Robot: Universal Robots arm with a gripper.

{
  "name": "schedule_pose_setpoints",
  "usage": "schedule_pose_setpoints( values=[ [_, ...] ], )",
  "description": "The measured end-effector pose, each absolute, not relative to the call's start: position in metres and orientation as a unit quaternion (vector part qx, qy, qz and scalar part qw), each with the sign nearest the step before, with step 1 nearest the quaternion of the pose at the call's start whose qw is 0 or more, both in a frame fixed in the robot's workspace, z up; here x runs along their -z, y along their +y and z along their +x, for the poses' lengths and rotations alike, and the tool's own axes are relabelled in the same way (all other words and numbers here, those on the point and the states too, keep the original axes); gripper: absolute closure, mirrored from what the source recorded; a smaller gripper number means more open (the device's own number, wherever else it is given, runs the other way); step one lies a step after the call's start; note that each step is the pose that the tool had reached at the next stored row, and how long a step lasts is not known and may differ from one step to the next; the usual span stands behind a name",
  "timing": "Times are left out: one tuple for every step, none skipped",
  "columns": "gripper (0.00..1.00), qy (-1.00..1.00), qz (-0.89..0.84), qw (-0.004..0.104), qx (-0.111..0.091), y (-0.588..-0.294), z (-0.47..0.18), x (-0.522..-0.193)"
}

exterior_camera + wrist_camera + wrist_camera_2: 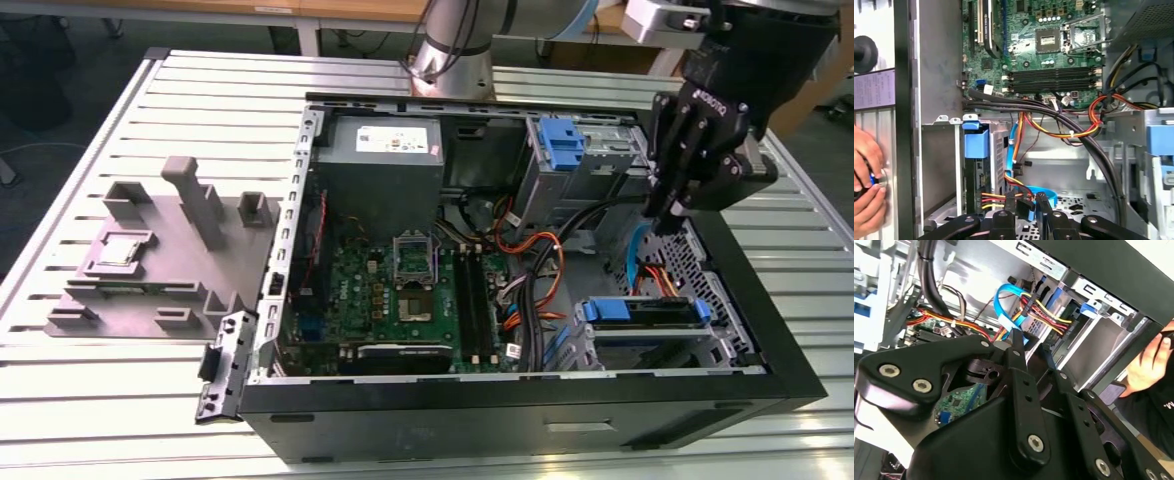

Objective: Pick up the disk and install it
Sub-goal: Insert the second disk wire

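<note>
the gripper [671, 208] is hanging inside the case [534, 398] by its wall on the exterior view's right, over the cables [541, 262]. i cannot tell how far it is open or whether it is holding anything. the disk [641, 312] is sitting in the bay at the case's near corner on that side, below the gripper and toward the near wall, its long axis seemingly lying along that wall.
</note>
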State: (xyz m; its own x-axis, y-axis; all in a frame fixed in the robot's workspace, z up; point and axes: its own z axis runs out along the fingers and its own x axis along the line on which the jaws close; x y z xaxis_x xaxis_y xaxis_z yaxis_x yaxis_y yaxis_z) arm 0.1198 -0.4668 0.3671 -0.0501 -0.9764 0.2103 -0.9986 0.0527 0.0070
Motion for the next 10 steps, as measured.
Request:
schedule_pose_setpoints(
  values=[
    [0.69, -0.721, 0.684, 0.08, -0.072, -0.4667, 0.1198, -0.3658],
    [0.69, -0.721, 0.684, 0.081, -0.073, -0.4667, 0.1199, -0.3646],
    [0.71, -0.721, 0.684, 0.082, -0.073, -0.4667, 0.12, -0.3633],
    [0.77, -0.721, 0.684, 0.083, -0.074, -0.4668, 0.12, -0.362],
    [0.77, -0.721, 0.684, 0.083, -0.075, -0.4667, 0.12, -0.3607],
    [0.84, -0.721, 0.684, 0.084, -0.076, -0.4667, 0.12, -0.3595],
    [0.89, -0.721, 0.684, 0.085, -0.076, -0.4668, 0.12, -0.3587],
    [0.89, -0.721, 0.684, 0.085, -0.077, -0.4668, 0.12, -0.3583],
    [0.89, -0.72, 0.684, 0.086, -0.077, -0.4668, 0.1201, -0.3582],
    [0.89, -0.72, 0.684, 0.086, -0.078, -0.4668, 0.12, -0.358]
  ],
)
